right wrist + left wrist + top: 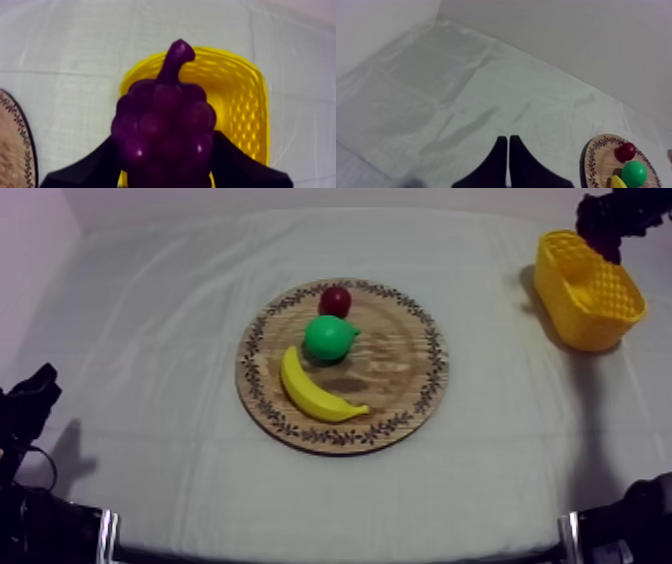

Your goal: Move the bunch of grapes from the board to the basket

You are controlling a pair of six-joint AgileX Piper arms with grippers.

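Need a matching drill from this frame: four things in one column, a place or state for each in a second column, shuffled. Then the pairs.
Column A
1. grapes
2. banana
3. basket
4. left gripper

Column B
a. shut on nothing
b. lying on the board
c. held in the right gripper, above the basket
d. standing on the cloth at the table's right side

Pairs: 1-c, 2-b, 3-d, 4-a
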